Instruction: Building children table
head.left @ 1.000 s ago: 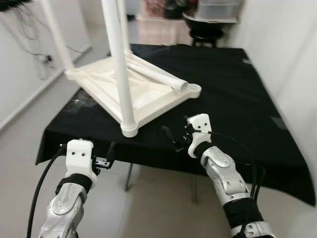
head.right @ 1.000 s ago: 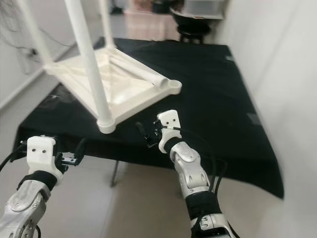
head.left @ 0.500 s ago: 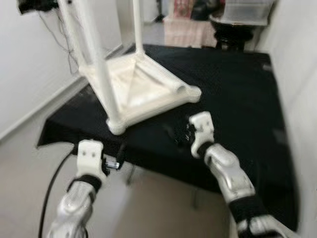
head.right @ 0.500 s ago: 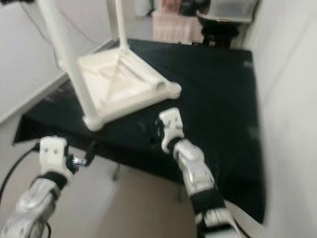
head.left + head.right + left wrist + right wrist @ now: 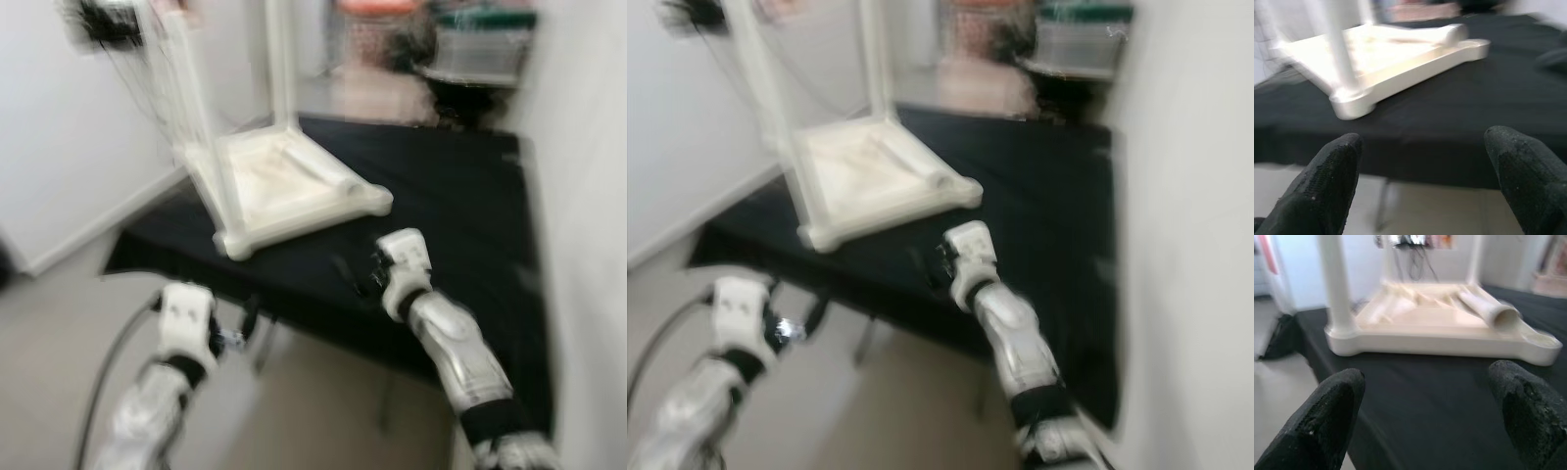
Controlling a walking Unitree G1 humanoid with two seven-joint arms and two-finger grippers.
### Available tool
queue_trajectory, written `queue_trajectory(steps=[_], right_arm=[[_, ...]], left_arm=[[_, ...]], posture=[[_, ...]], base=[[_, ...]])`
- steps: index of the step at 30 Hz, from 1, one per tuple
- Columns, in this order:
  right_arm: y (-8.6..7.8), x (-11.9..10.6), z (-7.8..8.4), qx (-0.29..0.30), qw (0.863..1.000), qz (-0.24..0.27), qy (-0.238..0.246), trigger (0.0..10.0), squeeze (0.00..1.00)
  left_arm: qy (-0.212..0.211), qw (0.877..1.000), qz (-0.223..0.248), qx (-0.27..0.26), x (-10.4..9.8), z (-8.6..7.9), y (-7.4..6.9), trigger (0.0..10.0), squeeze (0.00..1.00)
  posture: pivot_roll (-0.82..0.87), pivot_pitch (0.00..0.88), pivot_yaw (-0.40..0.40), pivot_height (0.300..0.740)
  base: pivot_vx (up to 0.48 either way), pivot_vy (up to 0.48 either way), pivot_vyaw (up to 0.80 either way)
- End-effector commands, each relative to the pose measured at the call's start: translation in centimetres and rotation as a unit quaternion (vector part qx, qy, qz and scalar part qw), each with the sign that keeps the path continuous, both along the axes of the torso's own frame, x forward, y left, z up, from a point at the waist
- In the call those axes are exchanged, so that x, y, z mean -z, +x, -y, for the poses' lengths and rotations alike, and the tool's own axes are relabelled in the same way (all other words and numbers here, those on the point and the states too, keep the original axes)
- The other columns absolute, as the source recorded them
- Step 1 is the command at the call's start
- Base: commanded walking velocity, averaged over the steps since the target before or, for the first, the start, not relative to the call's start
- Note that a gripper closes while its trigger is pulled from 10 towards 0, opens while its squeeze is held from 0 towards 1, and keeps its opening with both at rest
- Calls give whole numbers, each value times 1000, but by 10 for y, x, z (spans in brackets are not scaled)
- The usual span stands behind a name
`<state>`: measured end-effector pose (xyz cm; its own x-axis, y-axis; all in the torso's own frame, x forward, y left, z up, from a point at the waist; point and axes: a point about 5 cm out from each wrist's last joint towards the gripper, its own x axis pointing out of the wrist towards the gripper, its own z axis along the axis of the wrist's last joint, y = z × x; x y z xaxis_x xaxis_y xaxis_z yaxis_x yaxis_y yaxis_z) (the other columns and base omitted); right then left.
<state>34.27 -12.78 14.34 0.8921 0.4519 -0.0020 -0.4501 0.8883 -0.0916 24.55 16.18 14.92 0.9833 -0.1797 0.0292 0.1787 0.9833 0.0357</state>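
Note:
An upside-down white children's table (image 5: 284, 191) lies on a table under a black cloth (image 5: 460, 196). Three white legs (image 5: 196, 127) stand up from its corners. A loose white leg (image 5: 1488, 308) lies on its underside, beside an empty corner socket (image 5: 1542, 340). My left gripper (image 5: 247, 315) hangs open and empty at the cloth's front edge, facing the nearest standing leg (image 5: 1344, 54). My right gripper (image 5: 348, 274) is open and empty over the cloth's front part, a short way from the white table. The head views are blurred.
A white wall (image 5: 588, 196) runs close along the right of the black table. A dark stool with a bin (image 5: 470, 83) stands behind it. Cables (image 5: 98, 20) hang on the left wall. Bare floor (image 5: 59, 333) lies in front and to the left.
The whole picture has shifted and blurred, so the camera has moved; the white table now looks turned. Both arms have moved a little with open fingers.

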Motion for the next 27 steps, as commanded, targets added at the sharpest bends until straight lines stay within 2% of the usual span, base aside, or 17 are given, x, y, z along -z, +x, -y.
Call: queue_trajectory(steps=[1,18,27], right_arm=[[0,1,0,1,1000,-2,0,10000,0],[0,2,-1,-13,1000,-3,-5,10000,0],[-1,1,-5,-46,999,-2,-20,10000,0]], left_arm=[[-3,1000,-7,3,3,-1,-1,10000,0],[-7,1000,-5,9,1,0,0,10000,0],[-9,1000,-5,8,2,1,0,10000,0]], posture=[[-11,48,-9,740],[-13,47,-12,740],[-10,45,-13,740]], base=[[352,0,0],[348,0,0],[346,0,0]])
